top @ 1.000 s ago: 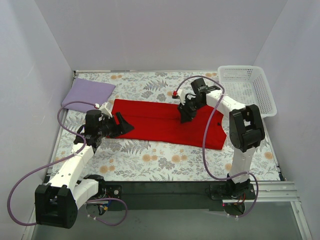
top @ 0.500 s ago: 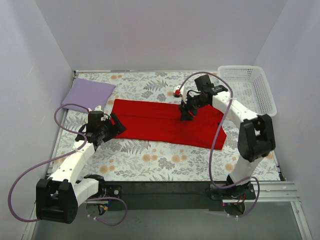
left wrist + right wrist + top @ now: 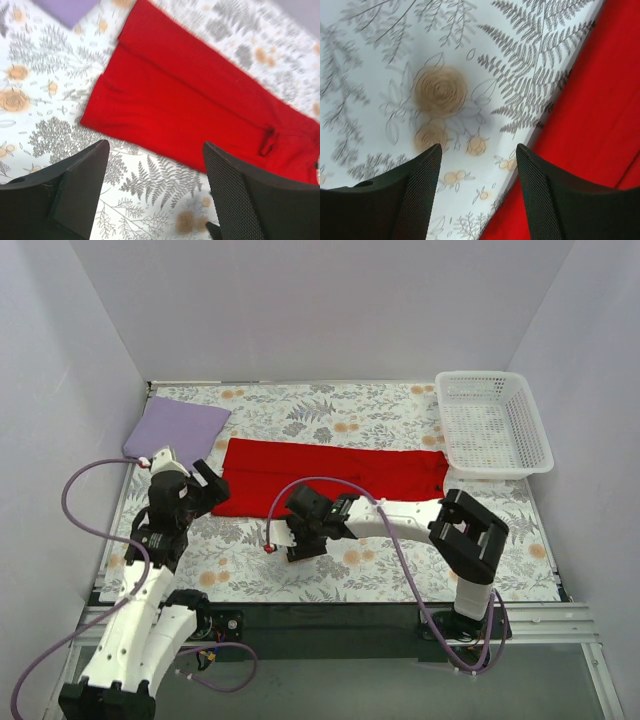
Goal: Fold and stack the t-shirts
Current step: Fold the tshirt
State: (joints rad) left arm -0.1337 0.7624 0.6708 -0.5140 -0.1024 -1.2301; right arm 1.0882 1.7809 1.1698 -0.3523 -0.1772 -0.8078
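tablecloth (image 3: 300, 410) floral, walls (image 3: 320, 310) white

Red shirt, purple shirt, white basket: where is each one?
red shirt (image 3: 330, 468), top external view, middle of the cloth.
purple shirt (image 3: 178, 428), top external view, its middle.
white basket (image 3: 492, 430), top external view, bare lattice floor.

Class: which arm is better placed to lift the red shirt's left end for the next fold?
Probably left: the left gripper, open, hovers at that end of the red shirt; the right gripper is mid-length.
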